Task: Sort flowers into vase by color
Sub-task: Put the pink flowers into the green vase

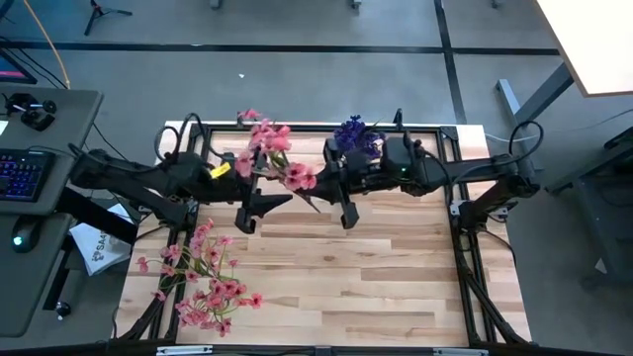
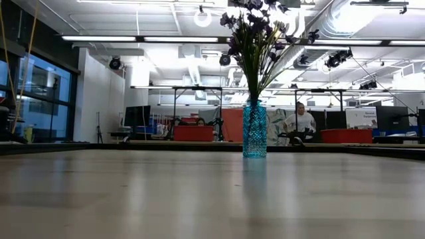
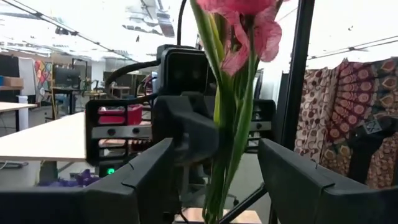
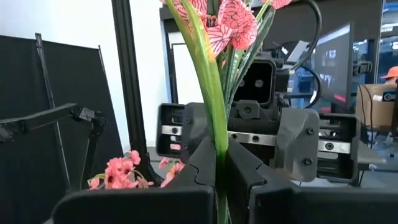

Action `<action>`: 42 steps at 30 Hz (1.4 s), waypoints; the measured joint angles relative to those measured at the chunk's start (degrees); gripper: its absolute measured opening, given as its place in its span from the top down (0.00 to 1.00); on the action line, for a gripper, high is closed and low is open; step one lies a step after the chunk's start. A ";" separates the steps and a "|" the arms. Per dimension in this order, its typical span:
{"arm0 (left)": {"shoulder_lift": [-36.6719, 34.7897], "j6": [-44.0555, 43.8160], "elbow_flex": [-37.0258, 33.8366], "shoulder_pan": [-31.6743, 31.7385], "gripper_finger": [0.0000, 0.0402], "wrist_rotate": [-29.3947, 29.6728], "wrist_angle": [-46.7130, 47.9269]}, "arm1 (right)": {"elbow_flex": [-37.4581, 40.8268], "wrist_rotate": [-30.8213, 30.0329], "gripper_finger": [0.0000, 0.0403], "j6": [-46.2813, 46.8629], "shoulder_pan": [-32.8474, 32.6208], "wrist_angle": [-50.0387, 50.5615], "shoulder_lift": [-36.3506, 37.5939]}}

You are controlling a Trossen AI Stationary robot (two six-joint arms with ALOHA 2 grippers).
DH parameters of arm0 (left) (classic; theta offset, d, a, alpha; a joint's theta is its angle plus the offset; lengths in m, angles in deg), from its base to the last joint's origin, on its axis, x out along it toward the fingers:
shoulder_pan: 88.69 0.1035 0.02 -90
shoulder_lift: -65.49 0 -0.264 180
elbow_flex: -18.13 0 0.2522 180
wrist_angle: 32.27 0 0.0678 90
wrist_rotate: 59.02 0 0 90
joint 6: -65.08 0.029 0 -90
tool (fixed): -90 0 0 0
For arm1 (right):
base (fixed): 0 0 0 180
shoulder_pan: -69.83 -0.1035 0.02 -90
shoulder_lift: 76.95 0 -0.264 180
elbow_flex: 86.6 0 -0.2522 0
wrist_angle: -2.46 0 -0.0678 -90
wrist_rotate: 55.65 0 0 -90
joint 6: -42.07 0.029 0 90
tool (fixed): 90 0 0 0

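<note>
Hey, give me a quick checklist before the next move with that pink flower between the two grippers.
1. right gripper shut on the pink sprig stems: ok.
2. left gripper jaws open, either side of the stems: ok.
3. blue vase upright, holding purple flowers: ok.
4. Vase for pink blossoms: cannot tell.
5. All sprigs sorted: not ok, loose pink flowers lie on the table.

The tabletop (image 1: 346, 267) looks like light wood planks with a smooth, slightly glossy finish. The vase (image 2: 254, 130) is blue glass, textured and shiny. The pink flowers (image 1: 280, 158) look like cloth petals on smooth plastic-looking stems. The right end effector (image 4: 222, 168) looks like matt black plastic, and so does the left end effector (image 3: 214, 180).
</note>
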 joint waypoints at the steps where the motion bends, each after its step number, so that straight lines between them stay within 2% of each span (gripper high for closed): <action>1: 0.38 0.00 0.00 0.00 0.45 -0.07 -0.59 | 0.00 0.00 1.00 0.38 0.00 -0.04 -0.34; 6: 1.82 0.02 -0.02 0.00 0.45 -0.36 -3.83 | 0.02 0.01 1.00 0.81 -0.02 1.95 -1.54; 18: 2.18 0.41 -0.02 0.02 0.46 0.06 -2.54 | 0.02 0.09 1.00 0.81 -0.02 4.99 -1.55; 22: 2.20 1.87 -0.02 0.02 0.55 1.04 -2.43 | 0.02 0.09 1.00 0.83 -0.04 5.96 -1.55; 25: 2.47 2.70 -0.02 0.31 0.68 1.13 -2.59 | 0.02 -0.06 0.97 2.20 -0.13 6.12 -1.55; 30: 2.55 2.13 -0.02 0.71 0.96 0.98 -1.55 | 0.02 -0.94 0.85 4.78 -0.09 6.09 -1.55; 35: 0.12 2.30 -0.02 0.72 0.98 2.44 4.22 | 0.07 -0.90 0.65 7.13 -0.11 6.99 -1.30; 42: -9.40 0.01 -0.02 0.30 0.99 6.23 23.25 | 0.07 -0.35 0.38 7.19 0.28 9.16 2.88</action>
